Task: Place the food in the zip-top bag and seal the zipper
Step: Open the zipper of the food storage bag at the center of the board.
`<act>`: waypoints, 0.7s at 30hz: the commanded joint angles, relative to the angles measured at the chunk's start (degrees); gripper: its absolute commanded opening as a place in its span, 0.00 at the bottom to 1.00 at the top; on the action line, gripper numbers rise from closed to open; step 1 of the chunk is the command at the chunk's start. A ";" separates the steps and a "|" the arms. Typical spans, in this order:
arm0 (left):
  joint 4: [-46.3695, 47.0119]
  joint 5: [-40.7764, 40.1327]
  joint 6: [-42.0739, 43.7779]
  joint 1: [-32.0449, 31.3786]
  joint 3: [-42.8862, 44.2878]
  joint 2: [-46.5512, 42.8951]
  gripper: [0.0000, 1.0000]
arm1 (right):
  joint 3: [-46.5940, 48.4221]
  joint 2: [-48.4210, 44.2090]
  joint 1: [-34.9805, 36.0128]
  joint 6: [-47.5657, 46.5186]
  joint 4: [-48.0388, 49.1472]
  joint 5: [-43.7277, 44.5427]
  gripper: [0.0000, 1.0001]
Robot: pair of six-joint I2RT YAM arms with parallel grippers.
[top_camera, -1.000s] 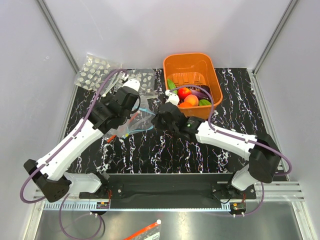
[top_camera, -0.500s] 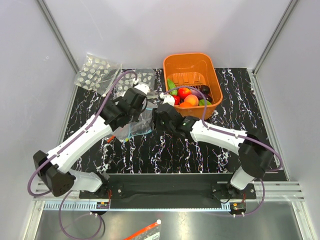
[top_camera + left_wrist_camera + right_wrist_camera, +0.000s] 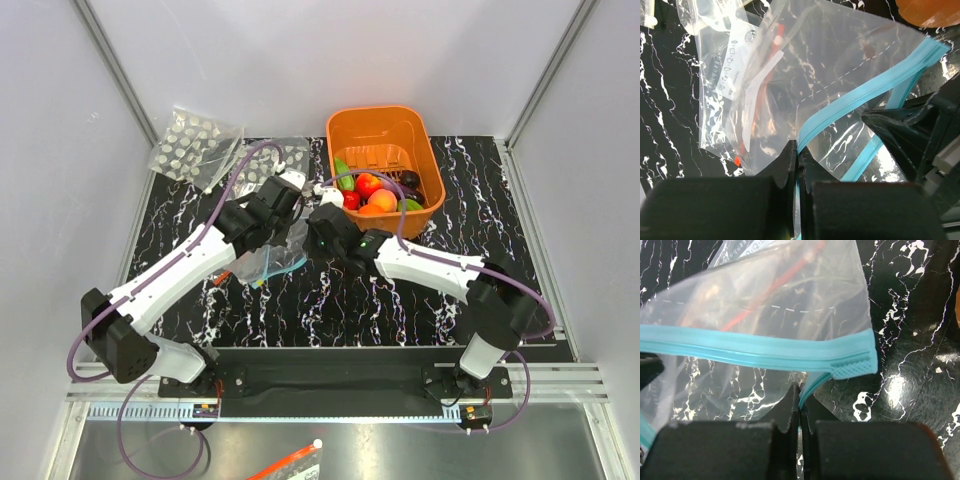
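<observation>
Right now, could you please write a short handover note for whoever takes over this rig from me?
Left tool: shut on the teal zipper.
Right tool: shut on the zipper too, apparently on the other lip.
The zip-top bag hangs between them, left of the orange basket, mouth parted, no food seen inside.
The food lies in the basket.
Done: bag gripped at its mouth.
Left: load the food, seal the zipper.

Only tiny blurred print on a clear bag [image 3: 730,65], nothing legible.
</observation>
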 commanded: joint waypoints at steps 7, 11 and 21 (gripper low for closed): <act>0.94 -3.91 4.80 -1.13 -2.02 -2.93 0.17 | 8.83 -1.37 -0.46 2.41 -4.84 -3.42 0.00; 0.76 -6.74 4.27 -1.39 -3.25 -3.81 0.27 | 9.27 -1.72 -0.63 2.49 -5.29 -4.29 0.00; 0.32 -7.01 3.74 -1.48 -4.30 -2.93 0.38 | 9.01 -1.89 -0.89 3.11 -4.76 -6.14 0.00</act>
